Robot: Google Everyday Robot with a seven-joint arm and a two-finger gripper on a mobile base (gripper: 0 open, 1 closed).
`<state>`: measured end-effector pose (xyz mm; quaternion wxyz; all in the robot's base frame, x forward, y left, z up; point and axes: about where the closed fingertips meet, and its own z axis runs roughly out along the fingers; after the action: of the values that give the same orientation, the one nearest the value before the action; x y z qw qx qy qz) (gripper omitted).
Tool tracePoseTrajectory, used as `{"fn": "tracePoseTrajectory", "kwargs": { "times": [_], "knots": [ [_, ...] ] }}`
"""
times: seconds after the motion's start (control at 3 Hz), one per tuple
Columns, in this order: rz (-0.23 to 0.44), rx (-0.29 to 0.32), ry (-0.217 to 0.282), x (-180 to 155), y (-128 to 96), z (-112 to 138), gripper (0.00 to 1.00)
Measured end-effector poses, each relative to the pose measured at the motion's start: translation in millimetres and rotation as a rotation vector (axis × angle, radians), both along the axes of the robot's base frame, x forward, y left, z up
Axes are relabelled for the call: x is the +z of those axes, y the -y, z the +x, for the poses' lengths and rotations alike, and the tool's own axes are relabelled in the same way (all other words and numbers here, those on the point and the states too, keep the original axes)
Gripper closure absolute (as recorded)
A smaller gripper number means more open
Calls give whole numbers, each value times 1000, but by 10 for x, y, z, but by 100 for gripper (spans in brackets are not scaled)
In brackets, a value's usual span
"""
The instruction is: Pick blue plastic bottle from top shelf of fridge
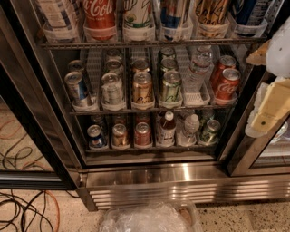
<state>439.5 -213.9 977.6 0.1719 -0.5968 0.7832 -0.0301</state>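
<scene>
The fridge (149, 176) stands open in front of me, with a black door frame and a steel base. The top shelf (149, 44) runs along the upper edge of the view and holds mostly cans in clear-white trays. Only their lower parts show. At its far left stands the blue plastic bottle (55, 13), with a pale bluish-white label; its cap is out of view. To its right is the red Coca-Cola can (99, 13). My gripper (261, 123), cream and white, hangs at the right edge in front of the door frame, far right of and below that bottle.
Two lower wire racks hold rows of cans (142, 88), a small water bottle (198, 63) and small bottles (167, 129). Cables (22, 204) lie on the floor at the left. A clear plastic bag (149, 219) lies at the bottom centre.
</scene>
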Motion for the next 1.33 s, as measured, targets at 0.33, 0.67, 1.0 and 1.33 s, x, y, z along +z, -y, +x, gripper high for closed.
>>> {"fn": "tracePoseTrajectory", "kwargs": {
  "times": [0.33,0.67,1.0,1.33],
  "knots": [
    [102,-46,21,-29,-84,6,0],
    [258,-84,43,-95,-245,12,0],
    [360,-67,88,-146,-451,7,0],
    [390,-19,105,-223,-713,-7,0]
  ]
}}
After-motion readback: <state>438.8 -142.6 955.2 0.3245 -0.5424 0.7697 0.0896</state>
